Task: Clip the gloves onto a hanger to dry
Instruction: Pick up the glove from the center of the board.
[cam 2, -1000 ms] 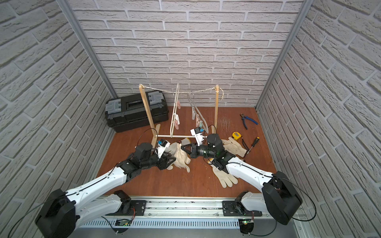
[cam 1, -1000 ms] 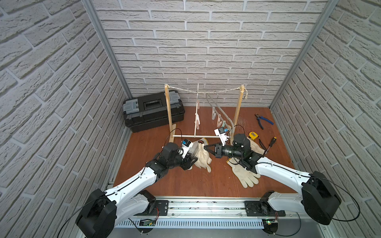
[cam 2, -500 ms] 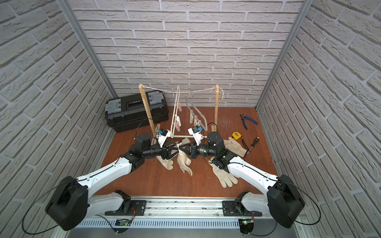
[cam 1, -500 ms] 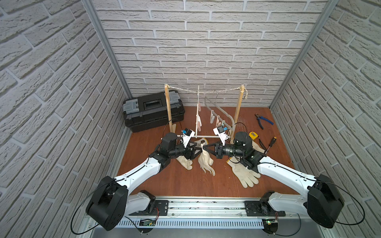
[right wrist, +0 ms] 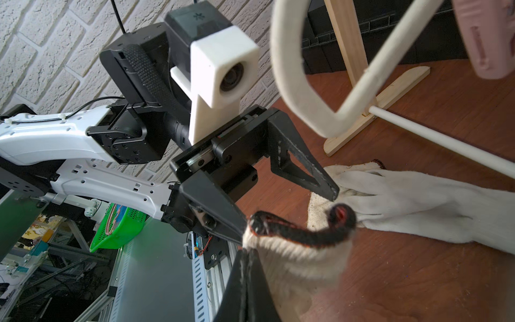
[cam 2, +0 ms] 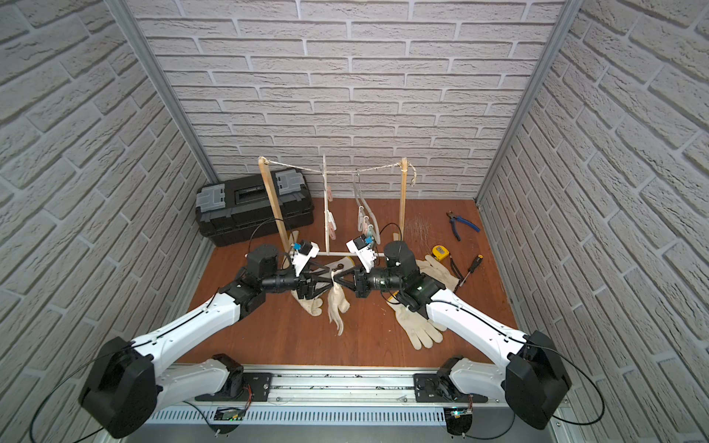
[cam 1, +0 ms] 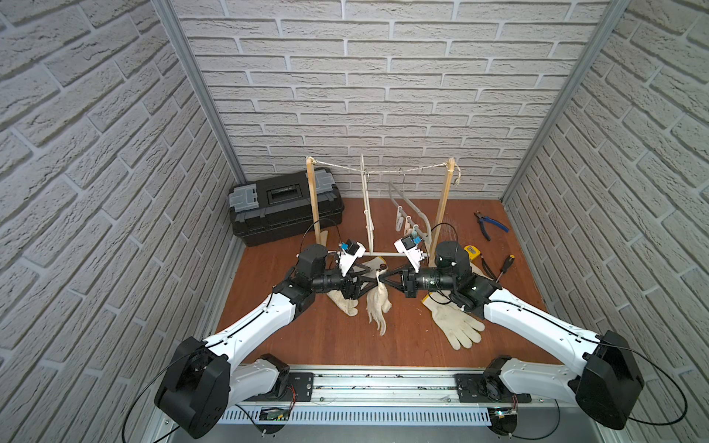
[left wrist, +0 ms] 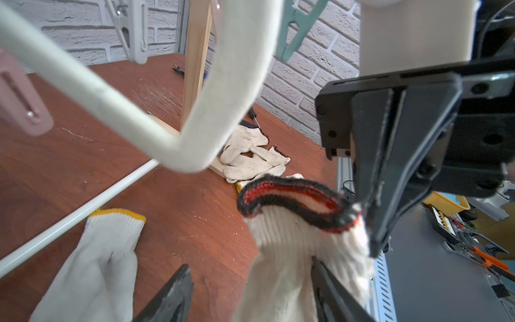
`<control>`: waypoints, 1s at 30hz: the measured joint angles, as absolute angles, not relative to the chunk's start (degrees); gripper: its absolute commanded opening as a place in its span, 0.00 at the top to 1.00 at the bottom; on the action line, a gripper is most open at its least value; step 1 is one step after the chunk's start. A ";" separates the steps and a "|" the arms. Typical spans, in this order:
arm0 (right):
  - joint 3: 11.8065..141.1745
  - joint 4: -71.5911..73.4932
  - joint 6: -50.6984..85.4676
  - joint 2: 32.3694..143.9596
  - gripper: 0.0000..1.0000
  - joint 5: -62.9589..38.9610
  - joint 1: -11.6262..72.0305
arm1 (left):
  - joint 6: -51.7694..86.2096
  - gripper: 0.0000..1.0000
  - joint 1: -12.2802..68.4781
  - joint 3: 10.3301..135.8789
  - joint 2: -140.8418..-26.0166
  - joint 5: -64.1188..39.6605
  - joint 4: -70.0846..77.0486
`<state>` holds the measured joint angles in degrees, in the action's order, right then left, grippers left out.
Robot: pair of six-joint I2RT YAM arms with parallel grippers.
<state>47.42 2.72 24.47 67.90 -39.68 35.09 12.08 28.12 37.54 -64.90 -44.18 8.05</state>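
Toolbox point(cam 1: 276, 214) shut; right pincer point(cam 1: 383, 277) grips glove point(cam 1: 376, 303).

Right gripper point(right wrist: 245, 252) pinches the dark-cuffed glove point(right wrist: 301, 259), left gripper point(right wrist: 287, 216) spread wide around its cuff

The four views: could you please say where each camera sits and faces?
Both top views: high above the base, looking down at the drying rack; left arm and right arm show.
Left wrist: on the left arm, facing the right pincer; own fingertips show.
Right wrist: on the right arm, facing the left pincer; own fingers show.
All share the black-cuffed glove.
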 measured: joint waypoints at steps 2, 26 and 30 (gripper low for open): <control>48.60 0.03 22.59 67.33 0.97 -39.97 35.09 | 11.57 0.25 27.38 37.54 -63.68 -44.40 7.29; 61.10 -25.36 2.42 68.20 0.97 -43.94 35.09 | 6.11 0.48 29.52 43.40 -65.01 -52.14 1.80; 61.95 -27.18 0.78 69.14 0.97 -44.47 35.07 | 4.25 0.69 30.06 45.30 -65.49 -52.97 -0.19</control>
